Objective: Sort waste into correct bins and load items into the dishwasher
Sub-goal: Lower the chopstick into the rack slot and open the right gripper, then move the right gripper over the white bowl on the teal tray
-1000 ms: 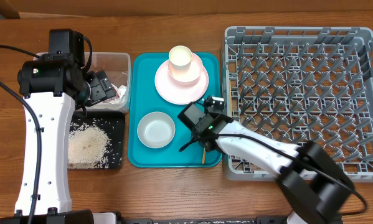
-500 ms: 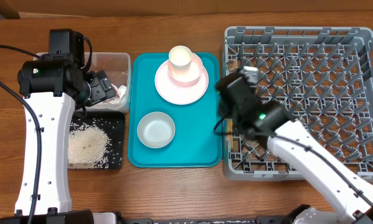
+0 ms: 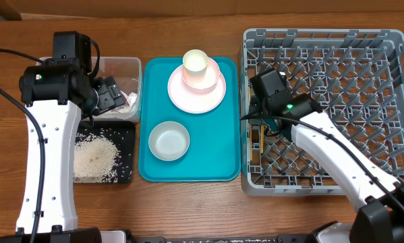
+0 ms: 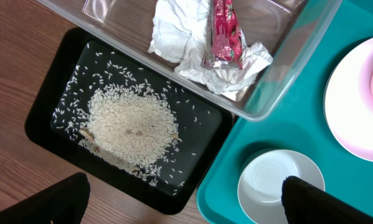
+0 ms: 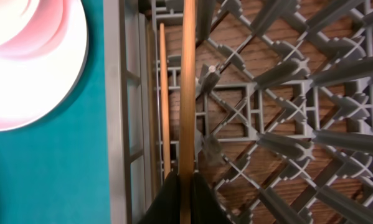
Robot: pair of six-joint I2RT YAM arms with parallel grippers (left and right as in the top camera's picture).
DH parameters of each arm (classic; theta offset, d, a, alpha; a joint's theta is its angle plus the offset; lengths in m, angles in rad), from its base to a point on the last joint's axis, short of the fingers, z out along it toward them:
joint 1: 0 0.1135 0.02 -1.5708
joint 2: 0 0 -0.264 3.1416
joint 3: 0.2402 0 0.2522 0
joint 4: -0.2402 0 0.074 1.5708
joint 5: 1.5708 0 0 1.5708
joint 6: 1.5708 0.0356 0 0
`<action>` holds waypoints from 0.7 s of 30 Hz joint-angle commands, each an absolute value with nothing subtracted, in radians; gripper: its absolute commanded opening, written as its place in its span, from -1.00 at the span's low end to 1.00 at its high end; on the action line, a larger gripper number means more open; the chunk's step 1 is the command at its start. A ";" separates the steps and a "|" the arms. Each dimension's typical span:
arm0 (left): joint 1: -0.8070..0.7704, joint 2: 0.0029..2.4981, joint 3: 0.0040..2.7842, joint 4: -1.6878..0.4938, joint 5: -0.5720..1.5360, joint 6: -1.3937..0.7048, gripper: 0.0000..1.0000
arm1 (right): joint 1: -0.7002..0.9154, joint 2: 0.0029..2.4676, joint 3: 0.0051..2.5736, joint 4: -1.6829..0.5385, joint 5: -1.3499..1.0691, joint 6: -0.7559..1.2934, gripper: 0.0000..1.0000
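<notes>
My right gripper (image 5: 186, 186) is shut on one wooden chopstick (image 5: 187, 93), over the left edge of the grey dish rack (image 3: 330, 40). A second chopstick (image 5: 164, 106) lies lower, along the rack's left wall. In the overhead view the right gripper (image 3: 260, 120) hangs just inside that wall. My left gripper (image 4: 192, 208) stands open above the black tray (image 4: 49, 118) with rice (image 4: 130, 124). The clear tub (image 4: 267, 106) holds the tissue (image 4: 174, 31) and red wrapper (image 4: 223, 31). The white bowl (image 3: 169, 140), the plate (image 3: 215, 94) and the pink cup (image 3: 196, 67) rest on the teal tray (image 3: 208, 162).
The rack's upright pegs (image 5: 286, 68) crowd the space to the right of the held chopstick. The teal tray (image 5: 49, 168) borders the rack's left wall. The left arm (image 3: 50, 135) stretches along the table's left side over the black tray.
My right arm has swung from the teal tray's front right corner over to the rack's left edge, carrying the chopstick. The left arm has stayed put.
</notes>
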State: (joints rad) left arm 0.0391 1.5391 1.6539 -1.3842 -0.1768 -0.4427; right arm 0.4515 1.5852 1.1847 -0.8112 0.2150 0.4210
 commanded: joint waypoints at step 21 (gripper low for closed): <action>0.039 1.541 1.663 -1.383 -0.183 -0.446 1.00 | 0.448 1.628 1.246 -0.859 0.136 0.385 -0.48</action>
State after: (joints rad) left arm 0.0395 1.5391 1.6539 -1.3842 -0.1764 -0.4423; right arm 0.4515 1.6348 1.1885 -0.8398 0.1444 0.4000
